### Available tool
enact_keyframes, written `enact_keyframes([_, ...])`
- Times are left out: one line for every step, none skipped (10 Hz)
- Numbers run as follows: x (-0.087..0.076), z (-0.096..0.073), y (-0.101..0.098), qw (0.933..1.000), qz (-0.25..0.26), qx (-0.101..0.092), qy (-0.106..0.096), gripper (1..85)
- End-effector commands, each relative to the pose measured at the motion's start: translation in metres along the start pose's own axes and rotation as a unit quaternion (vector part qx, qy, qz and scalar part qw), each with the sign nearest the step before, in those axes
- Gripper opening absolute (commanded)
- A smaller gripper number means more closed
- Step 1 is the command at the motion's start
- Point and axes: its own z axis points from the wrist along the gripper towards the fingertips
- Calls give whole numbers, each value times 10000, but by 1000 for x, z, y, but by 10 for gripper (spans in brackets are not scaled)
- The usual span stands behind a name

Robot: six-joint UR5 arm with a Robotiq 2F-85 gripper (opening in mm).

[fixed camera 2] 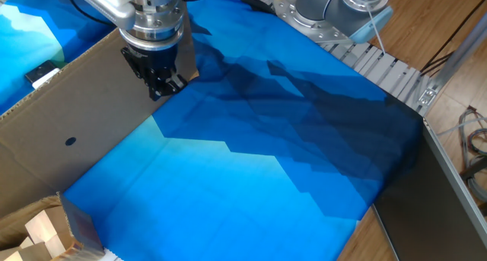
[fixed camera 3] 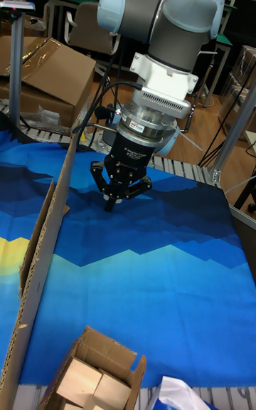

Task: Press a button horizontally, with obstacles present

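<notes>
In the fixed view, the gripper (fixed camera 2: 161, 87) hung over the blue cloth (fixed camera 2: 251, 162) that covered the bench, right at the far end of the cardboard panel (fixed camera 2: 84, 124). Its dark fingers (fixed camera 2: 156, 90) overlapped the panel's face in the picture; whether they touched the cardboard could not be told from here. The panel stood on its long edge and ran from the near left corner toward the gripper, with a small dark round hole (fixed camera 2: 70, 141) in its face. Behind the panel, at the left edge, a little white box (fixed camera 2: 44, 73) with a dark top showed partly above the cardboard; no red button could be made out on it. Pale wooden blocks (fixed camera 2: 42, 234) sat in the near left corner.

In the tall fixed view, the gripper (fixed camera 3: 111, 203) pointed down at the cloth (fixed camera 3: 156, 282), just right of the panel (fixed camera 3: 43, 253), which was seen edge-on with a sliver of blue showing between the two. The fingers (fixed camera 3: 110, 200) came together at the tips with no gap visible between them, and nothing was held there. An open carton (fixed camera 3: 89, 374) of wooden blocks (fixed camera 3: 85, 385) lay at the near edge. The button was not visible in this view.
</notes>
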Motion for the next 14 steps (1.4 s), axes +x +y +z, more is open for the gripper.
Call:
enact_keyframes([3, -2, 10, 9996, 178, -209, 54, 10])
enact_keyframes([3, -2, 13, 9994, 229, -254, 56, 10])
enact_keyframes([3, -3, 13, 9994, 229, -254, 56, 10])
enact_keyframes([5, -4, 14, 9992, 270, -284, 72, 10])
enact_keyframes([8, -6, 20, 9985, 356, -389, 124, 10])
enact_keyframes([11, -7, 22, 9982, 397, -425, 157, 10])
enact_keyframes([11, -7, 20, 9984, 385, -387, 163, 10])
enact_keyframes([13, -7, 14, 9988, 353, -287, 182, 10])
enact_keyframes([13, -7, 12, 9990, 340, -234, 180, 10])
enact_keyframes([17, -7, 18, 9978, 497, -374, 243, 10])
enact_keyframes([17, -4, 17, 9979, 483, -375, 212, 10])
enact_keyframes([15, -3, 20, 9979, 463, -407, 197, 10])
enact_keyframes([13, -4, 21, 9982, 408, -393, 195, 10])
enact_keyframes([12, -3, 16, 9989, 315, -296, 173, 10])
